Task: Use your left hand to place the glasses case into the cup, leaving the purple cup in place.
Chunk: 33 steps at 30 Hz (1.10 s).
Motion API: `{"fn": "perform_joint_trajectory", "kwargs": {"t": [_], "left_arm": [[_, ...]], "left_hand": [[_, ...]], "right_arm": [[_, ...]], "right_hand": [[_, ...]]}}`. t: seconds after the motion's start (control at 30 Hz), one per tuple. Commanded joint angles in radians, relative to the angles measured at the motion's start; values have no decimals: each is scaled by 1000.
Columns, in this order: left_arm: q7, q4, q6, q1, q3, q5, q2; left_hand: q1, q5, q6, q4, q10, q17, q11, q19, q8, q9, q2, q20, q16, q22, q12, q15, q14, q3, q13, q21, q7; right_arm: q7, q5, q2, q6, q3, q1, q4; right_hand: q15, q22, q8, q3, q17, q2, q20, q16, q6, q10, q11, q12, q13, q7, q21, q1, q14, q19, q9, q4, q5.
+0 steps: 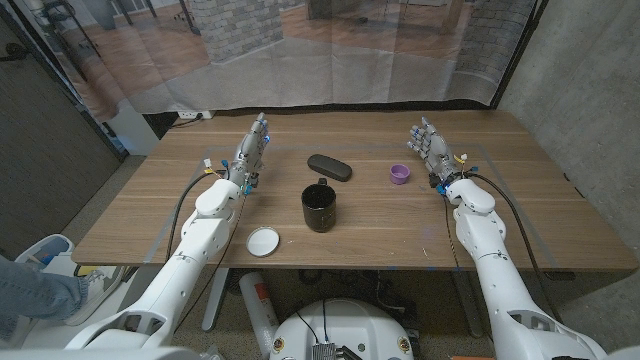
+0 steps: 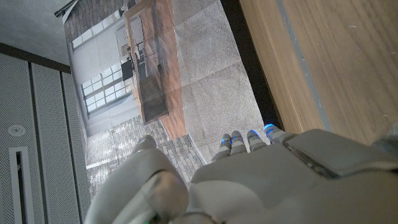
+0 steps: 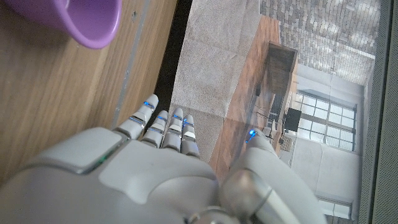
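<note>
A dark oval glasses case (image 1: 329,167) lies on the wooden table (image 1: 180,215) beyond the black mug (image 1: 319,208), which stands near the middle. A small purple cup (image 1: 400,174) sits to the right of the case, and its rim shows in the right wrist view (image 3: 81,22). My left hand (image 1: 251,152) stands at the left of the case, fingers stretched out, holding nothing; its back shows in the left wrist view (image 2: 249,180). My right hand (image 1: 431,148) stands just right of the purple cup, fingers extended, holding nothing (image 3: 161,168).
A white round lid (image 1: 263,241) lies near the table's front edge, left of the mug. A sheet printed with a room scene hangs behind the table's far edge. A person's leg in jeans (image 1: 35,285) shows at the lower left.
</note>
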Motion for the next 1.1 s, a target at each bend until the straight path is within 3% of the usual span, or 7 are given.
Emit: {"fn": "perform_joint_trajectory", "kwargs": {"t": [0.03, 0.73, 1.1], "left_arm": [[-53, 27, -59, -13, -26, 67, -14], [-54, 126, -220, -55, -32, 124, -41], [8, 166, -289, -72, -29, 176, -55]], "left_hand": [[18, 5, 11, -5, 10, 3, -5, -4, 8, 2, 6, -6, 10, 4, 5, -5, 4, 6, 5, 7, -4], [50, 8, 54, -22, 53, 4, -8, 35, 15, 2, 8, -10, 16, 4, 12, -7, 48, 7, 6, 15, -8], [65, 12, 83, -30, 74, 4, -10, 58, 20, 3, 11, -5, 19, 3, 15, -7, 73, 7, 7, 19, -10]], "right_arm": [[55, -85, 73, -9, 74, 3, -12], [60, -122, 110, -12, 107, -11, -42], [49, -132, 119, -17, 113, -19, -53]], "right_hand": [[4, 4, 0, 6, 5, 4, -30, 5, 6, 8, -3, -1, 4, -2, -3, 7, 12, 4, 5, -3, 3], [1, 4, -1, 5, 6, 6, -29, 4, 8, 8, -6, -2, 4, -5, -9, 8, 13, 6, 5, -4, 2], [0, 4, -1, 4, 6, 7, -28, 5, 8, 10, -6, -3, 4, -6, -12, 8, 16, 7, 5, -5, 2]]}}
